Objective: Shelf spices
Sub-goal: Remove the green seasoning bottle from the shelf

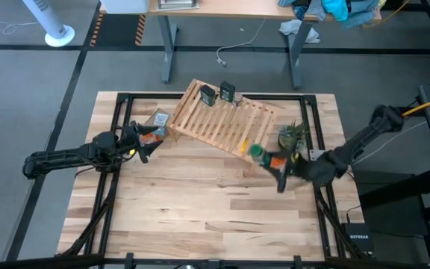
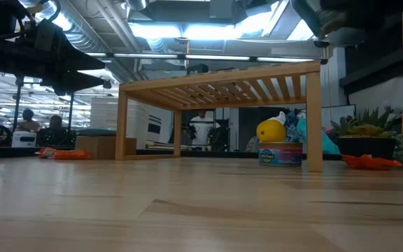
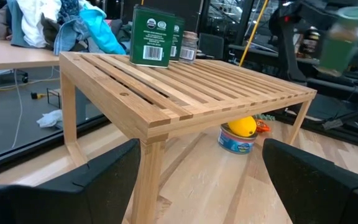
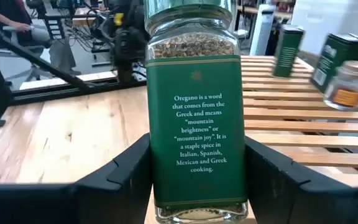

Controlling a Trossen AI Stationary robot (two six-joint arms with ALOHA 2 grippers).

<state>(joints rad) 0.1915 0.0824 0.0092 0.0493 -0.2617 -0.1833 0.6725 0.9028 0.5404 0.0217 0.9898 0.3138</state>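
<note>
Open wood surface [image 1: 215, 209] spreads wide on the near side of both arms, bare of things. The shelf [image 1: 222, 118] stands tilted across the far middle, its slatted top raised on legs; under it sit a small can [image 2: 280, 155] and a yellow piece [image 2: 271, 131].

The right gripper [image 1: 273, 161] hangs just off the shelf's right end, its arm reaching in high from the right edge. Its fingers [image 4: 120, 177] are clamped on either side of the green oregano jar [image 4: 196, 118], which stands upright between them, held above the surface. Beyond the fingers, across the slats, two dark squarish tins [image 1: 217, 93] and a tiny clear glass jar [image 4: 349, 86] stand close together at the shelf's far corner. A potted plant [image 1: 293, 137] sits just behind this gripper.

The left gripper [image 1: 142, 142] hovers near the shelf's left end, arm stretched level from the left edge, fingers [image 3: 98, 180] spread apart and empty. A tan box [image 1: 157, 119] lies beside it.
</note>
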